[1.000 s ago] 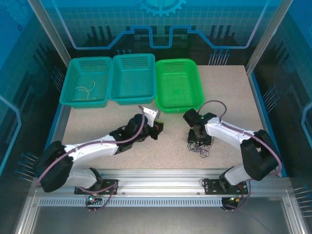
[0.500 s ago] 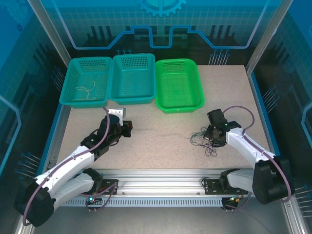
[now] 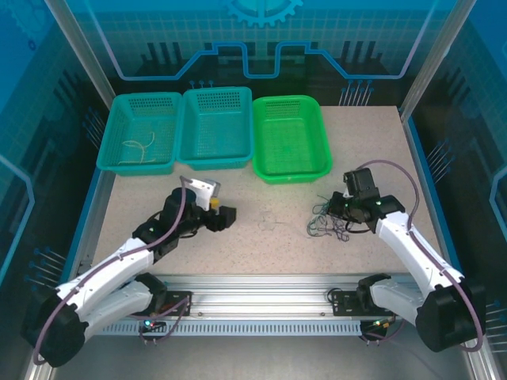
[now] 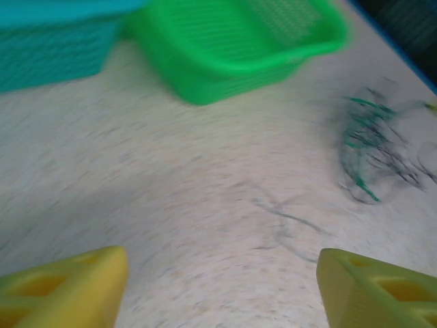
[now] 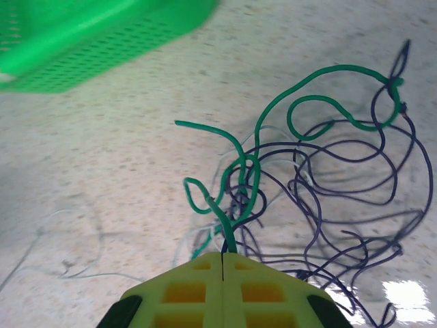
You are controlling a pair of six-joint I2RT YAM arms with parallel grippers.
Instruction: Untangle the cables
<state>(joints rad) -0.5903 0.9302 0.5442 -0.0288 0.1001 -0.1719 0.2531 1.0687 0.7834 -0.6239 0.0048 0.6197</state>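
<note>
**Inspector:** Where do the cables [image 3: 329,223] lie?

**Onlooker:** In one clump on the tabletop [image 3: 253,249], right of centre, on the near side of the green basket [image 3: 289,138]. The strands are dark green and purplish-black, looped through one another.

**Inspector:** Right gripper?

**Onlooker:** The right gripper [image 5: 224,257] is closed, jaws meeting, with the end of one green cable [image 5: 341,67] pinched between them. The rest of the clump fans out from the fingertips, towards the left of the scene.

**Inspector:** Left gripper?

**Onlooker:** The left gripper [image 4: 222,277] stands wide with nothing in it, raised over bare tabletop left of centre. It points to the right. The clump lies ahead of it, well apart.

**Inspector:** Anything between the two?

**Onlooker:** One loose strand [image 4: 280,220], thin and pale grey, lies flat on the tabletop just ahead of the open jaws. It is nearer the left gripper than the right. The left wrist view is blurred. As far as I can tell, the strand lies slantwise, more along the line joining the two fingers than across it.

**Inspector:** Your judgement?

**Onlooker:** The right arm has the clump anchored by the green cable. The left arm is the free one, so any counter-pull would fall to it. It would have to travel right to reach the clump. If it went for the loose strand instead, I judge it would need to turn its wrist first.
</note>
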